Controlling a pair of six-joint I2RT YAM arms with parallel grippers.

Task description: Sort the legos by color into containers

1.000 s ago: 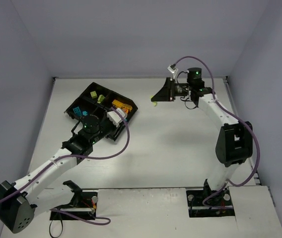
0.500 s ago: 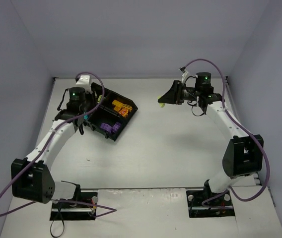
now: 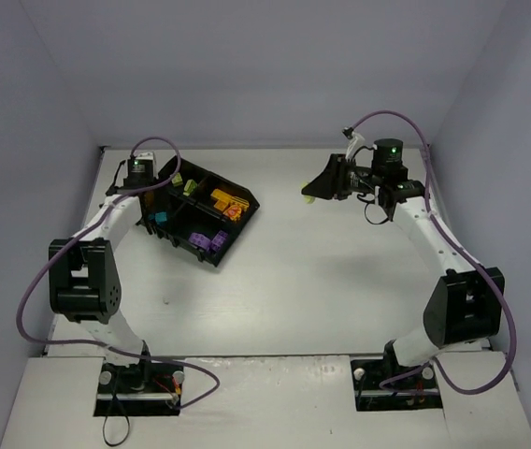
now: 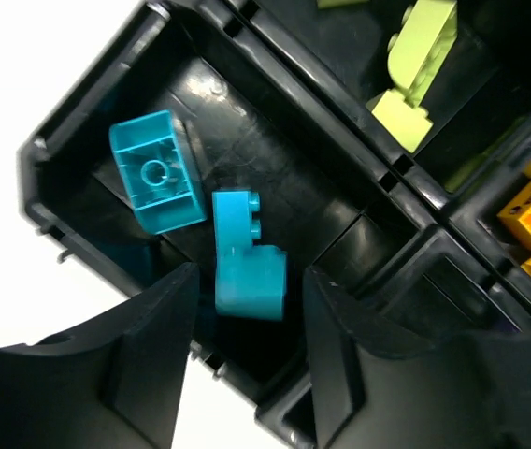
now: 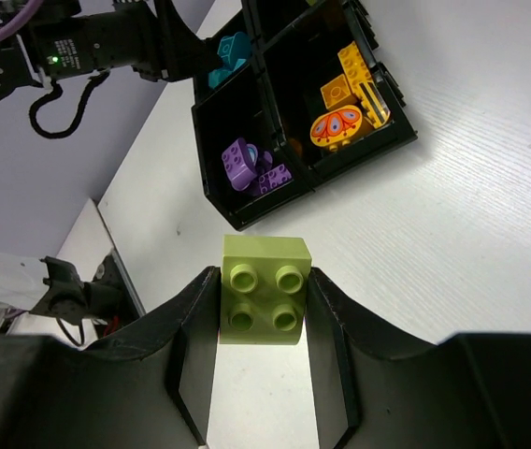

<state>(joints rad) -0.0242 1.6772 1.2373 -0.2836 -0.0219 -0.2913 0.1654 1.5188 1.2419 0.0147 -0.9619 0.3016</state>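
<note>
**A:** Where is the green brick [image 5: 265, 290]?

**B:** It is clamped in my right hand [image 5: 264, 277], held up off the bench [image 5: 471, 243] with its studs facing my wrist. It is square, so there is no long axis to mind.

**A:** And where does it go?

**B:** The tray [image 5: 340, 173] lies well off to my left, with open bench between. The green compartment [image 4: 480, 94] is the tray's far corner. Purple and orange sit nearer me.

**A:** Is anything in the way?

**B:** My left hand [image 4: 249, 281] is much nearer. It hangs over the neighbouring compartment, fingers apart around a teal brick [image 4: 247, 267] lying there. I judge it should clear off before I reach across.
</note>
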